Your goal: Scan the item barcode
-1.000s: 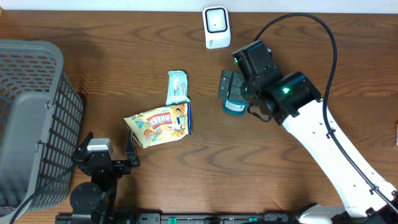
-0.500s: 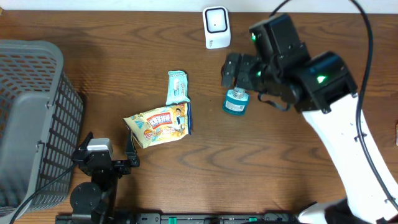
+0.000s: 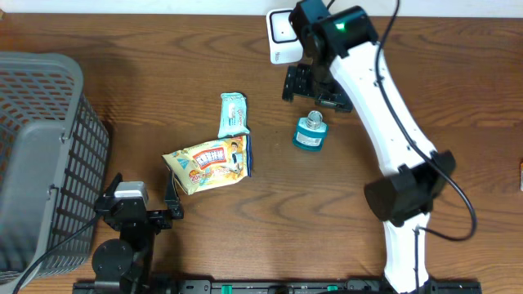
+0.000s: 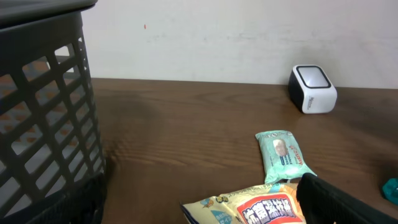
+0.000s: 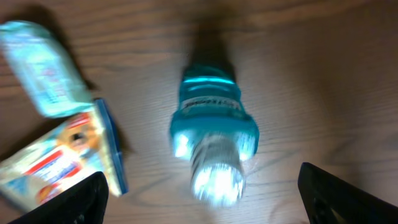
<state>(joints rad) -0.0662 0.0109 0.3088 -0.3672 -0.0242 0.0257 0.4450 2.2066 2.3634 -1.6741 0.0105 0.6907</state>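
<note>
A small teal bottle (image 3: 310, 133) with a clear cap stands upright on the wooden table; the right wrist view looks straight down on it (image 5: 214, 134). My right gripper (image 3: 315, 91) hovers just beyond it, open, with both fingers (image 5: 348, 199) wide of the bottle and touching nothing. The white scanner (image 3: 283, 39) stands at the far edge, partly behind the right arm, and also shows in the left wrist view (image 4: 313, 89). My left gripper (image 3: 143, 189) rests open at the front left, empty.
A yellow snack bag (image 3: 208, 163) and a pale green wipes pack (image 3: 233, 114) lie left of the bottle. A grey mesh basket (image 3: 41, 155) fills the left side. The snack bag (image 4: 261, 208) lies right by my left gripper's right finger (image 4: 342, 202).
The right arm has lowered and swung back toward the scanner, away from the bottle. The bottle now stands free and upright. The left arm has not moved.
</note>
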